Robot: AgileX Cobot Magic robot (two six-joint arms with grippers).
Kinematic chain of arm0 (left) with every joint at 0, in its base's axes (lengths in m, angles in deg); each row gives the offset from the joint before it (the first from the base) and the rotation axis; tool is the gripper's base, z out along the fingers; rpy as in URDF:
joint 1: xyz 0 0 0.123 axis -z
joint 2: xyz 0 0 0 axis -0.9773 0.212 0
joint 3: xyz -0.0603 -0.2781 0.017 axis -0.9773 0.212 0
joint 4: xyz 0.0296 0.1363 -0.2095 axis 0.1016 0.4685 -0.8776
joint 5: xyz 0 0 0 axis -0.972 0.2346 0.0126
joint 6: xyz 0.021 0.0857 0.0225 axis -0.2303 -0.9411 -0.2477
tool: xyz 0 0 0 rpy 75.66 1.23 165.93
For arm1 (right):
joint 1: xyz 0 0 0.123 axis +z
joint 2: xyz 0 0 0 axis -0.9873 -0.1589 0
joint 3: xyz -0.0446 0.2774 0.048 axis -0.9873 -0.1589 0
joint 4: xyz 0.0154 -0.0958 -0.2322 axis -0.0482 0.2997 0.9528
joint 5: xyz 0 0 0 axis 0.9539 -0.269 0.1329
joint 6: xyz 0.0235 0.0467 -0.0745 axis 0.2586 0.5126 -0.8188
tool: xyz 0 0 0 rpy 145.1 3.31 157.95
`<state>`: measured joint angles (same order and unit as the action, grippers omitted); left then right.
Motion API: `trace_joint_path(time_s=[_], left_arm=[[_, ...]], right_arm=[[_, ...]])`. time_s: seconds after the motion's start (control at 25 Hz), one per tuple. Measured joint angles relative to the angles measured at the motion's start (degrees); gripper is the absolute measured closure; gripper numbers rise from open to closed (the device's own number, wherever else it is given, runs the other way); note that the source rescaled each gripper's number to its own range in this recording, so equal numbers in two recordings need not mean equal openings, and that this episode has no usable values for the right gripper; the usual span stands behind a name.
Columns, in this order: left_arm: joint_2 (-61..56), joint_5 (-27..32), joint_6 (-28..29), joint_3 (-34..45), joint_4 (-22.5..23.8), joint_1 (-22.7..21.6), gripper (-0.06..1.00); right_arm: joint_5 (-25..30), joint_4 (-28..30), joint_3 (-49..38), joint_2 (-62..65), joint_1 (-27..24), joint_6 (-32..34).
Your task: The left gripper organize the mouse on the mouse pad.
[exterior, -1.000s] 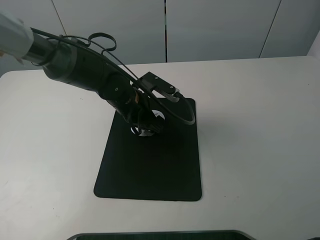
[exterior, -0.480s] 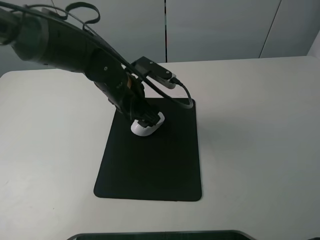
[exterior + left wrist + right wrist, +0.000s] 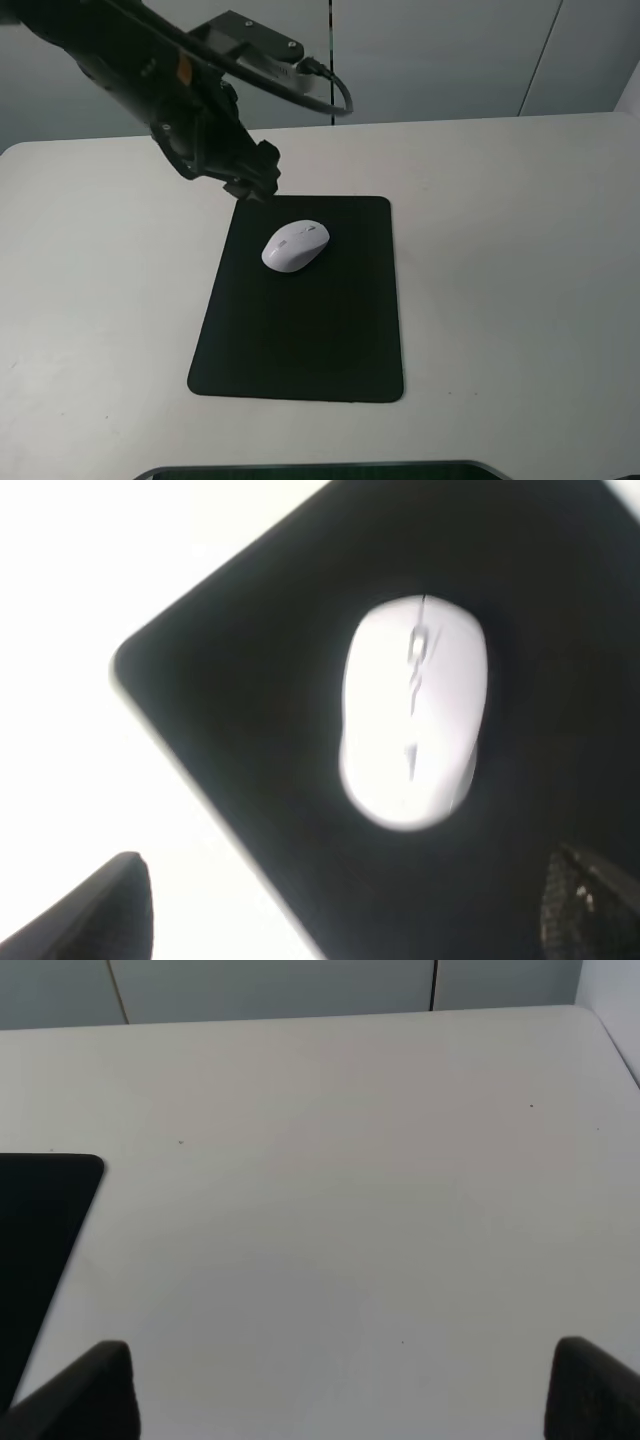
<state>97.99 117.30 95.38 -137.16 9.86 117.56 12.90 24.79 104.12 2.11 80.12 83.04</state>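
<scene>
Left claw [image 3: 255, 180]: you're hanging it above the pad's far-left corner, fingers spread and gripping nothing.
Mouse [image 3: 295, 246]: it's sitting free on the mouse pad [image 3: 300, 340], in the far half.
Progress: placing looks done; you're only needing to clear the arm.
Right claw [image 3: 330, 1400]: it's idling wide apart over the bare surface [image 3: 350, 1160].
</scene>
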Motion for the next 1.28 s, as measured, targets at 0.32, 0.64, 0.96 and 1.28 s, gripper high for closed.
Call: trace_joint_path(time_s=[0.32,0.64,0.96,1.28], left_arm=[[-8.7,14.9,3.6,0.0,1.1,-2.1,-0.06],[-16.3,22.8,4.3,0.0,-2.1,-13.0,-0.06],[-25.8,26.9,4.3,0.3,-3.0,-23.0,-0.06],[-44.2,25.0,1.2,14.1,-5.6,-35.5,-0.06]], right_arm=[[0.0,0.0,0.0,0.0,0.0,0.0],[0.0,0.0,0.0,0.0,0.0,0.0],[0.0,0.0,0.0,0.0,0.0,0.0],[0.0,0.0,0.0,0.0,0.0,0.0]])
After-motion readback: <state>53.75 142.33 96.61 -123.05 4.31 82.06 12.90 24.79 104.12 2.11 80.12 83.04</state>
